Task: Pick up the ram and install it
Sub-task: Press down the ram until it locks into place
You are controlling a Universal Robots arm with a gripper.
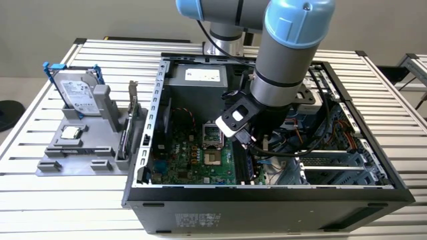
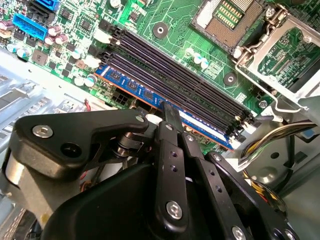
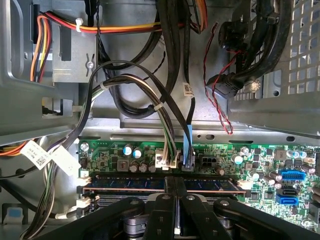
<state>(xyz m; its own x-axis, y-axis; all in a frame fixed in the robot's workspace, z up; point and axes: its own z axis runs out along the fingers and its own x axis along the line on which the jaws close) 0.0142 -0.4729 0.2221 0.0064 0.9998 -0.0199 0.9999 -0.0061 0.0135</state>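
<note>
Although partly hidden by the fingers, the ram [image 2: 165,102] sits on edge in the outermost motherboard slot [image 3: 165,186], its long axis parallel to the empty slots [image 2: 185,80] beside it. The gripper [image 2: 169,112] has its fingers closed on the stick's middle inside the computer case [image 1: 143,150].

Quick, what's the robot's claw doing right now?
Gripper: shut on the ram, which sits in the motherboard's outermost slot.
</note>
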